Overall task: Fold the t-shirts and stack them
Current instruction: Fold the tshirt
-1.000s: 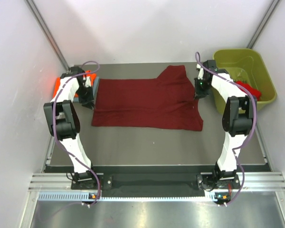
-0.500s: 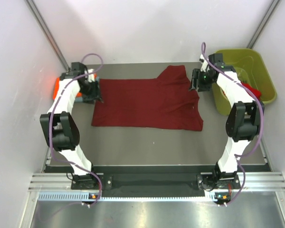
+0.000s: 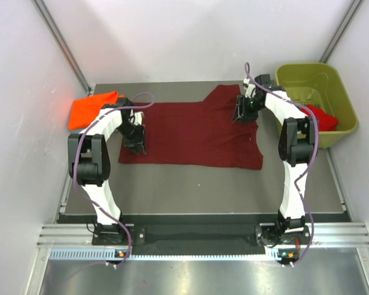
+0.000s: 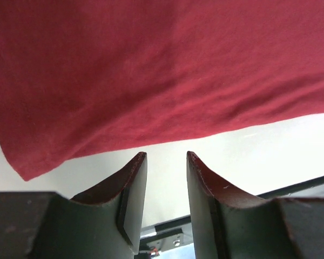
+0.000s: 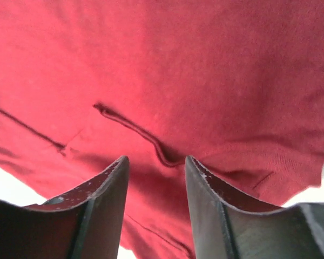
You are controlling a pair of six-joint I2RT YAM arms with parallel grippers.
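The left gripper (image 3: 136,146) and right gripper (image 3: 239,114) had let go of the maroon shirt (image 3: 190,136) at its ends and swung inward over it, jaws apart and empty, leaving it spread flat mid-surface (image 3: 203,184), so the next fold probably needed fresh grasps.

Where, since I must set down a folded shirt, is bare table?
Free: the near strip of table between the maroon shirt and the arm bases. Crowded: the middle, with the left gripper and right gripper at that shirt; the orange shirt far left.
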